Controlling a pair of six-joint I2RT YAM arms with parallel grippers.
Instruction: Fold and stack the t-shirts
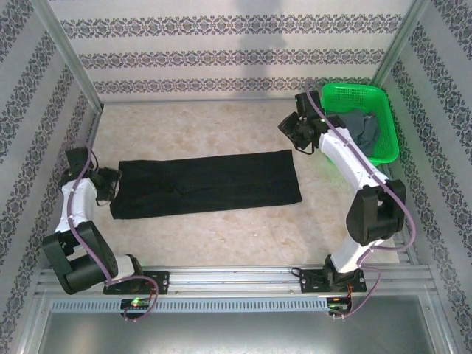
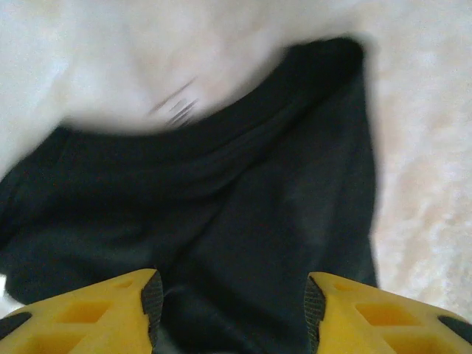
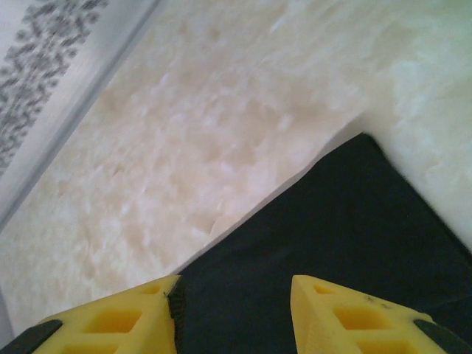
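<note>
Now the green basket (image 1: 390, 122) holds the grey t-shirt (image 1: 362, 130); left pincer (image 2: 232, 296) and right pincer (image 3: 234, 295) gape empty.

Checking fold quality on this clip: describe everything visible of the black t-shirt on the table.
The black t-shirt is plain soft cloth, folded into a long flat band lying across the table, with light creases and slightly uneven edges. The left gripper and right gripper hang open over its two ends; the right one does not touch it, while contact cannot be told for the left.
</note>
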